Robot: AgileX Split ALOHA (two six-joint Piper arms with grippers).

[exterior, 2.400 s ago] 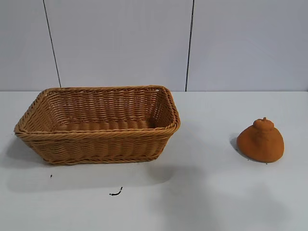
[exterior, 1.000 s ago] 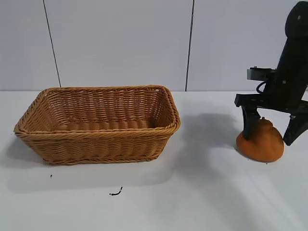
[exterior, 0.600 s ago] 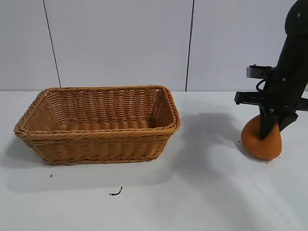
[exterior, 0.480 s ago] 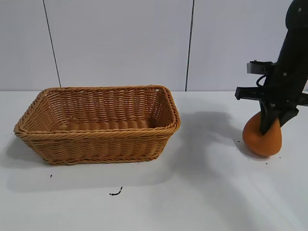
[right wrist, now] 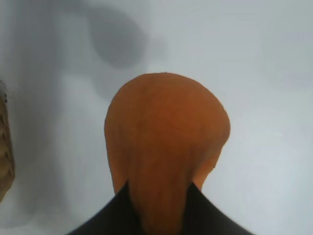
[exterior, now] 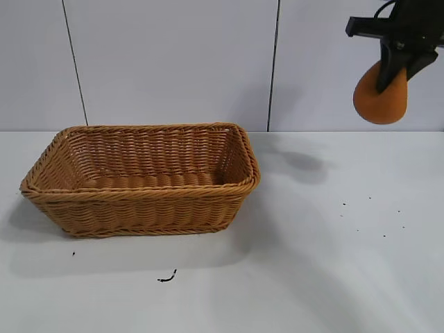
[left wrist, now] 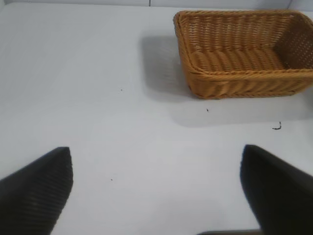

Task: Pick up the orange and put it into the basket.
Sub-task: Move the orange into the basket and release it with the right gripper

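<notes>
The orange [exterior: 378, 103] is a dull-orange soft blob hanging high above the table at the upper right, pinched at its top by my right gripper [exterior: 390, 76], which is shut on it. In the right wrist view the orange [right wrist: 166, 132] bulges out from between the black fingers. The tan wicker basket [exterior: 41, 182] stands on the table at the left, well to the left of and below the orange; it also shows in the left wrist view [left wrist: 188, 66]. My left gripper [left wrist: 156, 181] is open and empty above bare table, away from the basket.
A small dark squiggle [exterior: 166, 278] lies on the table in front of the basket. Several tiny dark crumbs [exterior: 369, 216] dot the table where the orange lay. A white panelled wall stands behind.
My right gripper came down over the orange, shut on its top and lifted it from the table up to near the top edge of the view. Crumbs stay behind.
</notes>
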